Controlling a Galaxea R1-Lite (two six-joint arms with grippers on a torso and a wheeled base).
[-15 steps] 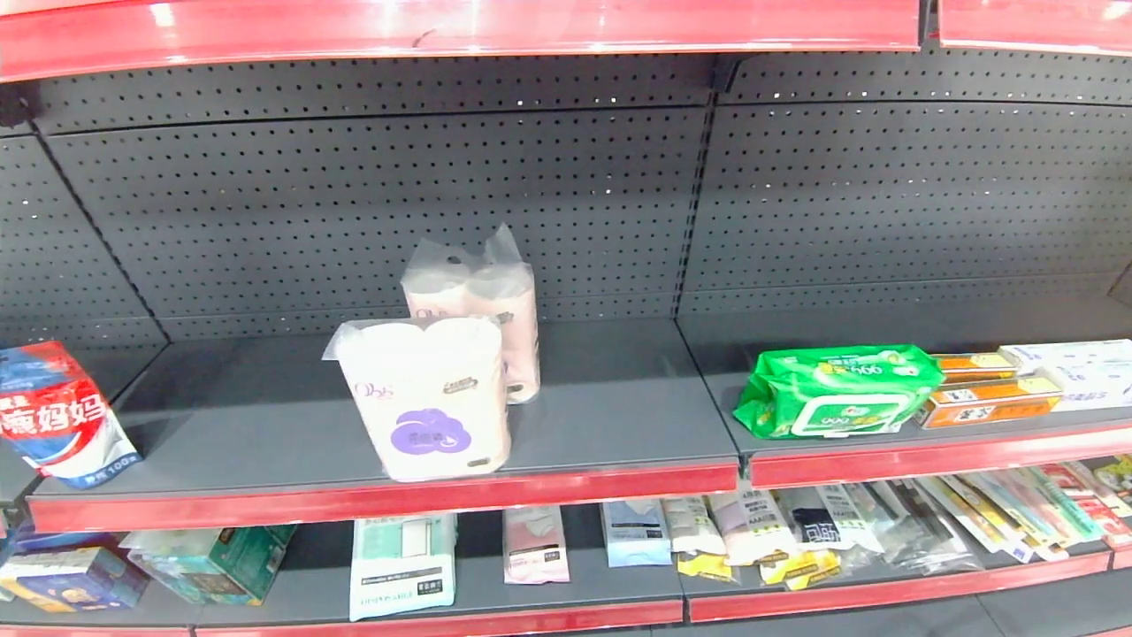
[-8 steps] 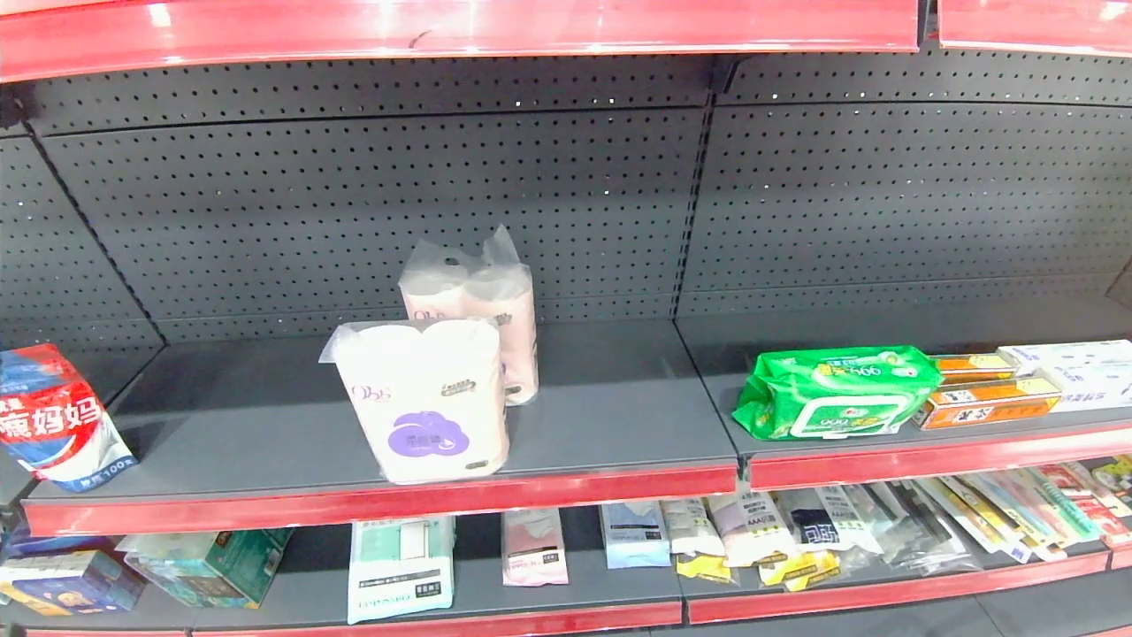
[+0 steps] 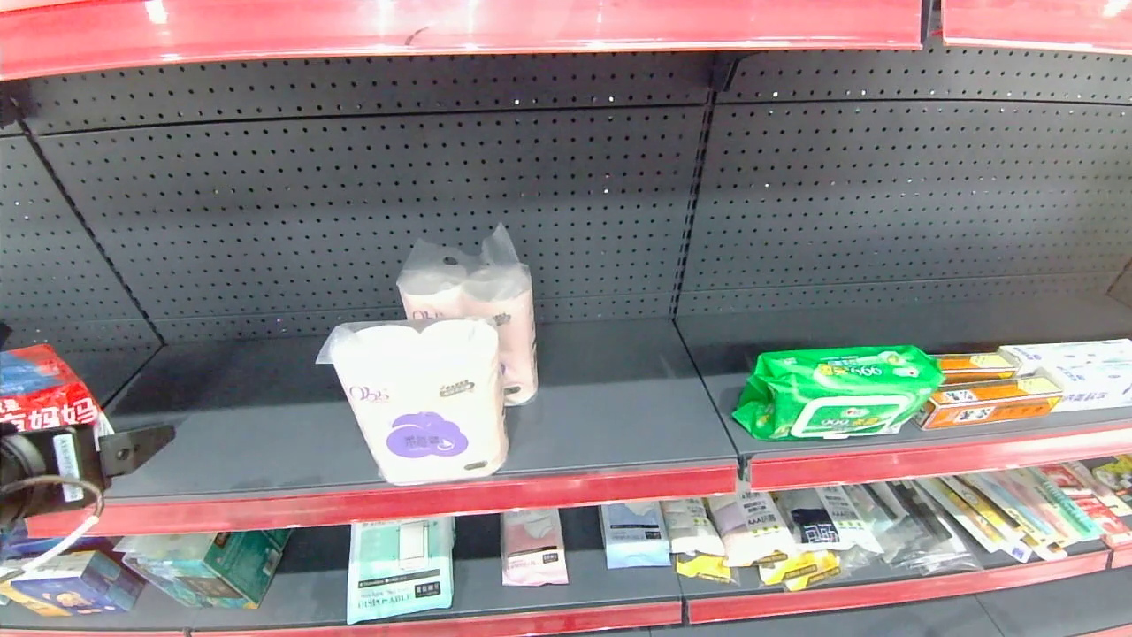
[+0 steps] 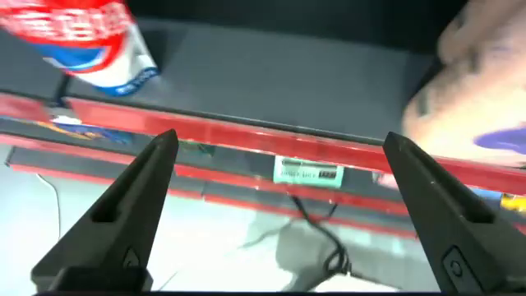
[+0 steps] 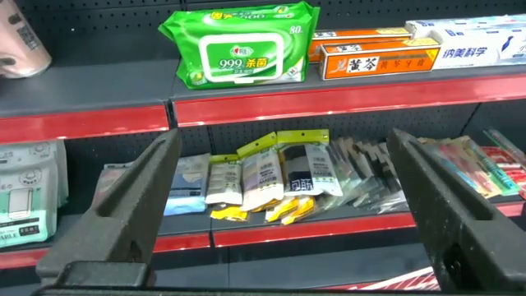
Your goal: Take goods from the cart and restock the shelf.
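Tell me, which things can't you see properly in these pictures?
- Red and blue bag, head view: its bottom is behind the left gripper, and the picture's edge cuts it off.
- Back toilet roll pack, head view: the front toilet roll pack covers its lower part.
- White boxes, head view: cut off by the edge.
- Small packets on the lower shelf, head view: print too small to read.

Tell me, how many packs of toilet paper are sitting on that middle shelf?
2. A white pack with a purple mark stands near the front edge of the shelf. A pinkish pack stands right behind it, partly covered. A smaller one behind them could be hidden.
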